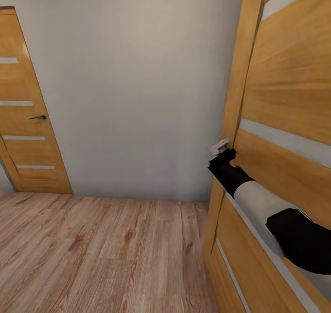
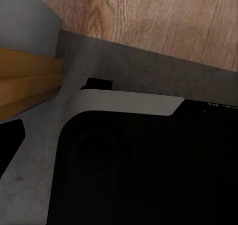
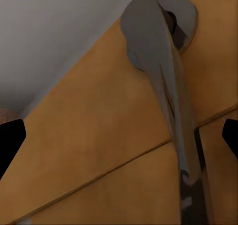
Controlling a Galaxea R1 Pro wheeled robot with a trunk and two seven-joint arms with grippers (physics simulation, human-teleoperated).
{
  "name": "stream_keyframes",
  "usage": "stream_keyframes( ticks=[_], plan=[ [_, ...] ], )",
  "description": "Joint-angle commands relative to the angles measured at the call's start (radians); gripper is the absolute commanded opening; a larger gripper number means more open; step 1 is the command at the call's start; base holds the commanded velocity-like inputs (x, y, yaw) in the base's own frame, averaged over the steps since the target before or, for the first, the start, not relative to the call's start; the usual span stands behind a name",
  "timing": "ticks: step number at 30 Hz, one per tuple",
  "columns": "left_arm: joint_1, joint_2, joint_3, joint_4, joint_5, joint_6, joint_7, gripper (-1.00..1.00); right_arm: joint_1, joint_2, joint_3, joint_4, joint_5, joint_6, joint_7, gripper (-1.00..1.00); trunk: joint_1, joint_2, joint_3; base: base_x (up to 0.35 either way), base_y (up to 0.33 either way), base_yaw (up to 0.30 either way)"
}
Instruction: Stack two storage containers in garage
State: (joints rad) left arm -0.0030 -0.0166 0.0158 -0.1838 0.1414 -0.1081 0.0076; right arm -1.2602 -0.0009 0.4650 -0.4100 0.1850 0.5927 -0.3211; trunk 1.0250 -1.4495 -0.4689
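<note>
Grey wall (image 1: 138, 88) ahead, wood-plank floor (image 1: 101, 253) below. We faced wood door (image 1: 285, 120) at right; 2nd door (image 1: 27, 120) far left. Right end effector (image 3: 119, 140) spread, fingers either side of lever handle (image 3: 163, 81). Left end effector: couldn't tell. Containers not seen.

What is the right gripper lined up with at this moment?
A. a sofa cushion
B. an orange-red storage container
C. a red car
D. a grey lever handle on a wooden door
D: the right wrist view shows the grey lever handle on the wooden door, between the open right gripper fingertips.
</note>
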Motion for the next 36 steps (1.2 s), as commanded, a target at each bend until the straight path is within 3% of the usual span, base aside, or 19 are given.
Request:
stream_keyframes(
  ticks=[1,26,33,36],
  plan=[
    [0.0,0.0,0.001,0.0,0.006,-0.002,0.001,1.0,-0.001,-0.002,0.001,0.0,0.008,0.01,0.001,1.0,0.0,-0.001,-0.001,0.0,0.0,0.0],
    [0.0,0.0,0.002,0.0,0.006,-0.003,0.001,1.0,-0.001,-0.008,0.001,-0.004,0.007,0.01,-0.01,1.0,0.0,-0.001,-0.001,0.0,0.0,0.0],
    [0.0,0.0,0.002,0.0,0.006,-0.003,0.001,1.0,-0.001,-0.066,-0.002,-0.003,0.006,0.005,-0.012,1.0,0.0,-0.001,-0.001,0.0,0.0,0.0],
    [0.0,0.0,0.002,0.0,0.006,-0.002,0.001,1.0,-0.001,-0.084,-0.02,-0.002,0.005,0.004,-0.012,1.0,0.0,-0.001,-0.001,0.0,0.0,0.0]
  ],
)
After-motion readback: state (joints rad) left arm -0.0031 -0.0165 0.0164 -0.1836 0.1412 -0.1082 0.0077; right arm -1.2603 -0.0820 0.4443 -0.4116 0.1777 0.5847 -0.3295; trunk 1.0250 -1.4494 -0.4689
